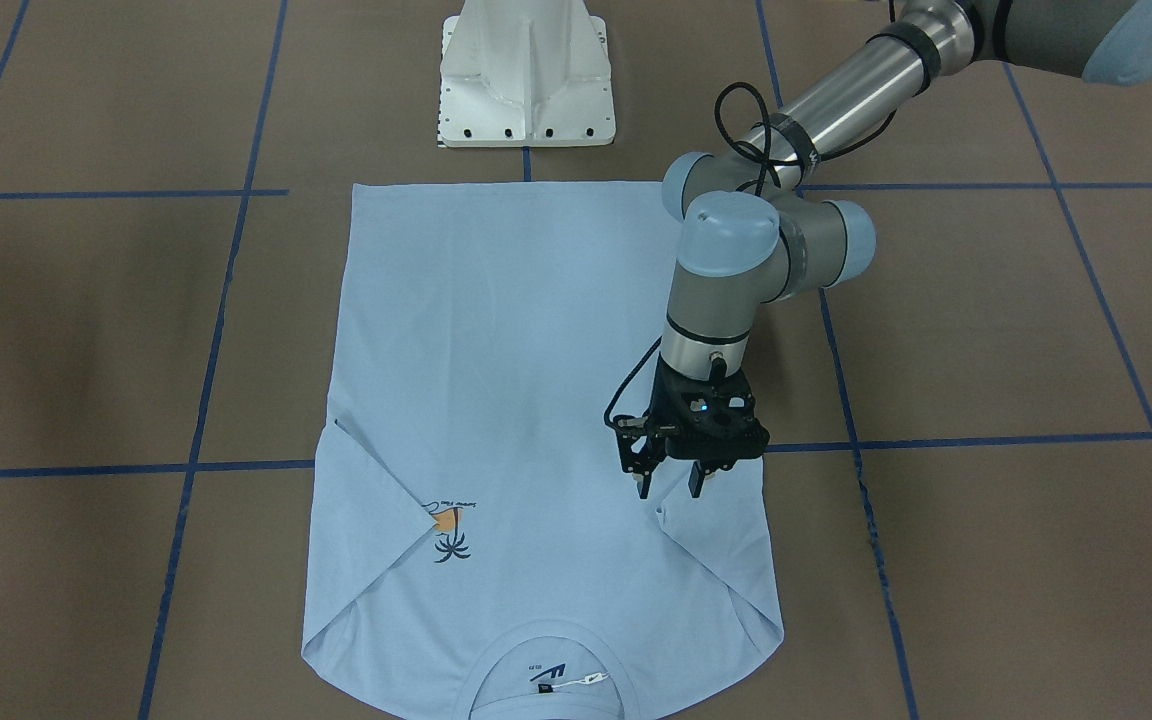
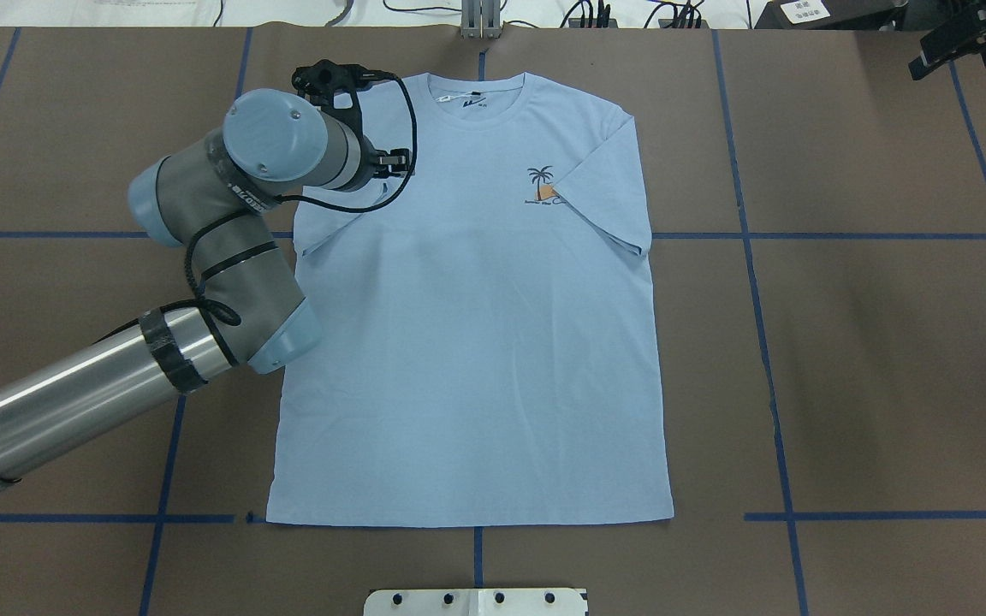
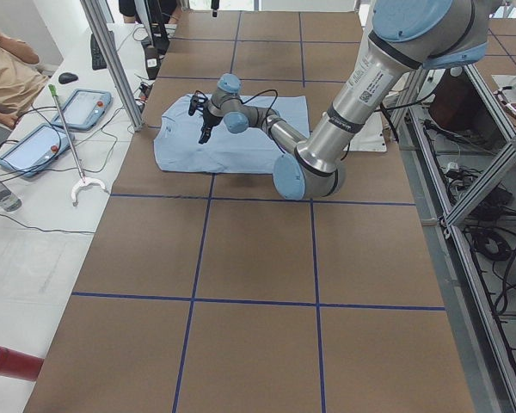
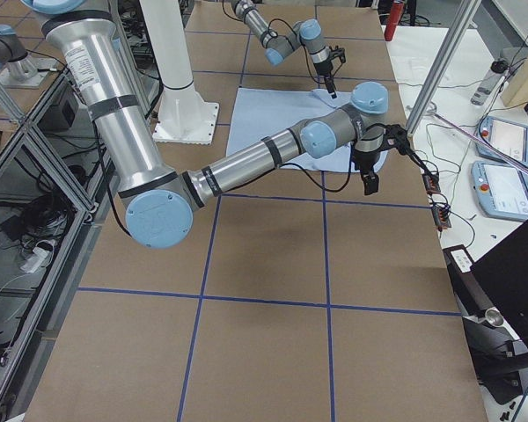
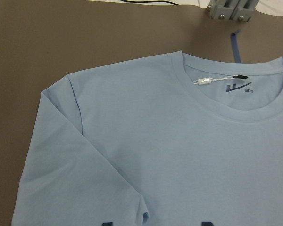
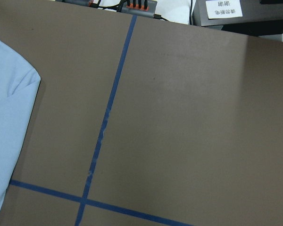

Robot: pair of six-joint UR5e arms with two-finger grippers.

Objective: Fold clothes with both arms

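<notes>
In front view, left gripper (image 1: 670, 488) gapes.

The shirt (image 4: 268, 123) is seen spread flat on the table (image 4: 264, 334). The right gripper (image 4: 370, 182) is held off to its side, the left gripper (image 4: 332, 86) above its chest.

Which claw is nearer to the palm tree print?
Left. The left claw is over the shirt, across the chest from the print; the right claw is off the shirt, over the table.
</notes>
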